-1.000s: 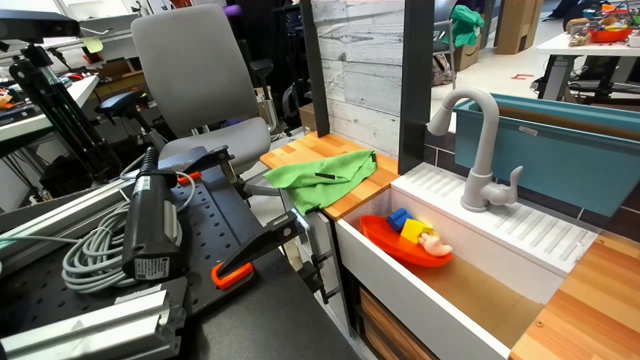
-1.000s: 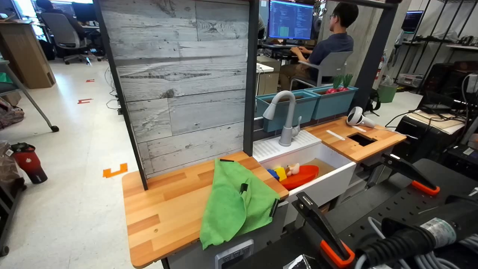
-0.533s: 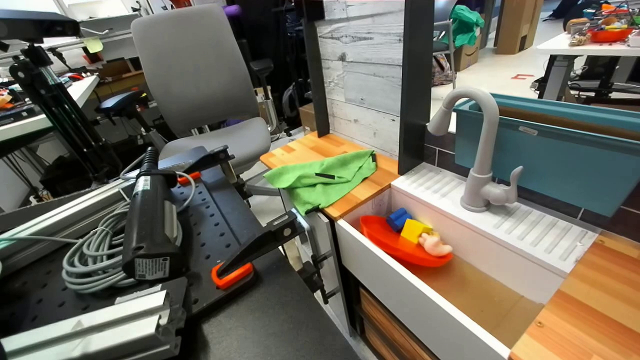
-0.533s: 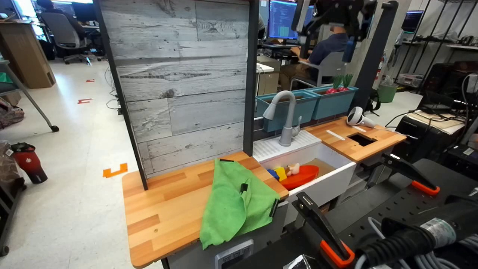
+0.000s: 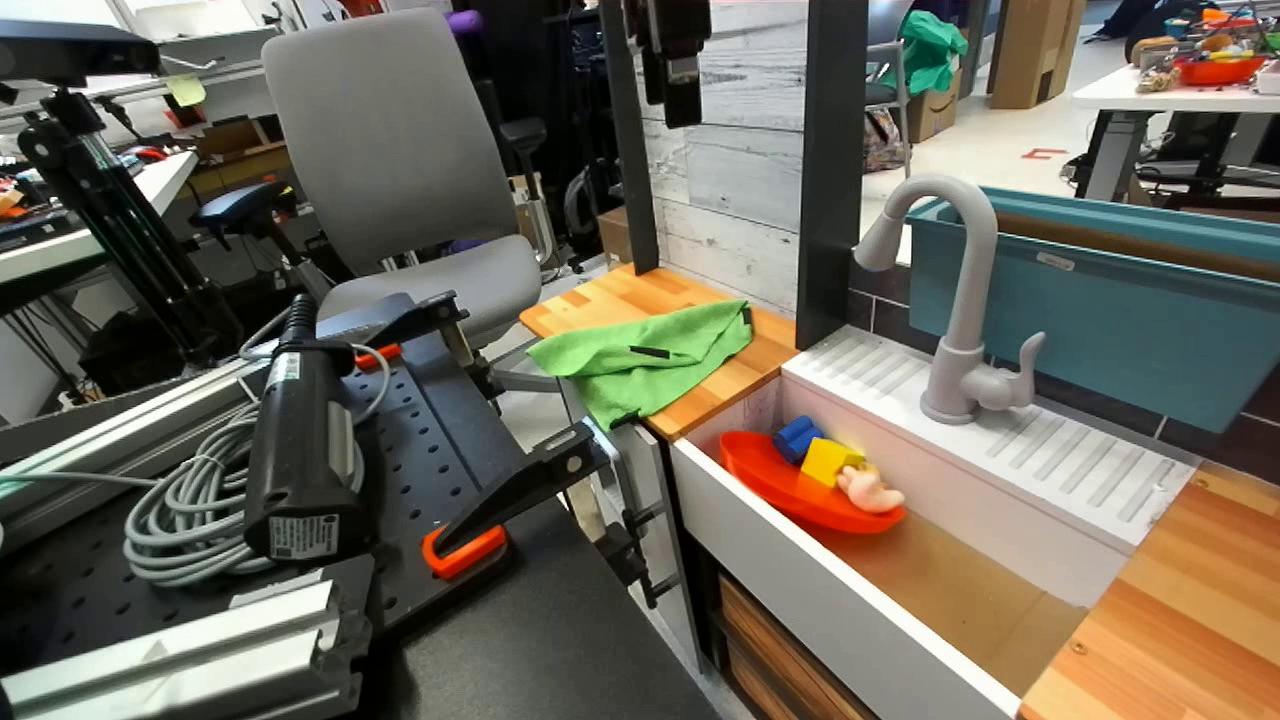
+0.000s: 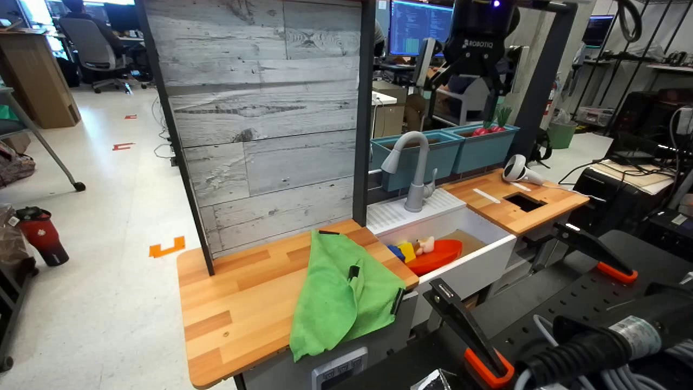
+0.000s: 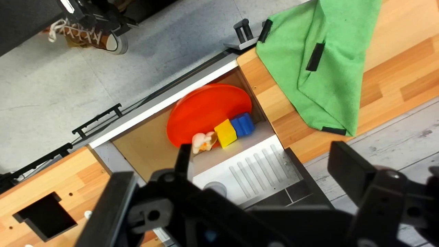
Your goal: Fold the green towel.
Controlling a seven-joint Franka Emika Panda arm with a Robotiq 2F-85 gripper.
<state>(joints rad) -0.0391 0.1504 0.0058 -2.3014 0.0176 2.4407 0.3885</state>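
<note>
Plainly, the green towel [image 6: 330,309] lies rumpled on the wooden worktop [image 6: 238,309], at the lower centre of the frame in an exterior view, part of it drooping over the front edge. Black strips [image 7: 314,57] show on it, one near its middle and others along its edges. In the wrist view it lies at the upper right, creased and cut off by the frame. The gripper [image 6: 460,111] hangs at the upper right of the frame in an exterior view, well apart from the towel; its fingers [image 7: 351,173] stand spread, one at the lower left and one toward the lower right of the wrist view. A white sink [image 5: 800,590] opens beside the worktop. In it sits a red dish [image 7: 202,109], and at the dish's rim a blue block [image 7: 242,124], a yellow block [image 7: 224,133] and a pinkish toy [image 7: 200,142] bunch together. In an exterior view, a grey faucet [image 5: 965,280] rises from the ribbed white drainboard [image 5: 890,390], with a teal planter [image 5: 1090,320] at the right and a black device [image 5: 290,450] on a perforated board [image 5: 430,460] at the left.
</note>
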